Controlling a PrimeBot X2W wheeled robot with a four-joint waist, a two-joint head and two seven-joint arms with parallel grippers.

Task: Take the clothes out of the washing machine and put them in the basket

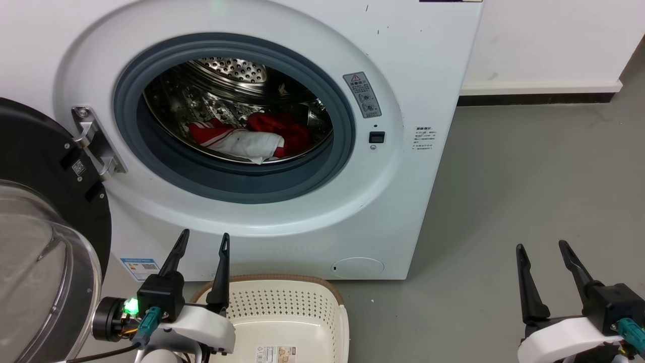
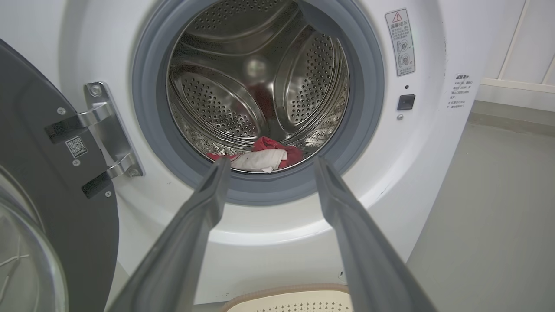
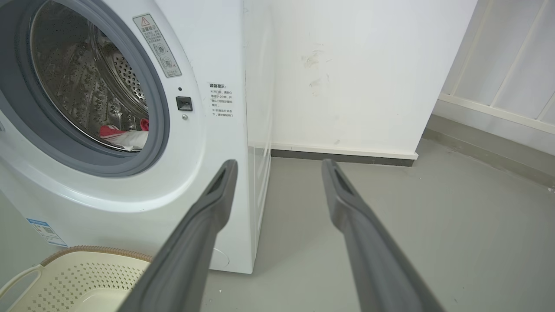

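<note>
Before washer (image 1: pixel 428 75), L fingers (image 1: pixel 220 272) & R fingers (image 1: pixel 526 287) wide apart, empty

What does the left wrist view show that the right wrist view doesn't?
Left wrist, not right wrist: the open door with its steel hinge, the drum's back wall, the open left gripper. Right wrist, not left wrist: the washing machine's side panel, its blue label, the basket's side handle, the open right gripper. Both: the clothes in the drum, the grey porthole rim, the warning sticker, the basket's woven rim.

Probably a laundry room: washing machine (image 1: pixel 282 141), basket (image 1: pixel 282 312), grey floor (image 1: pixel 529 191).
</note>
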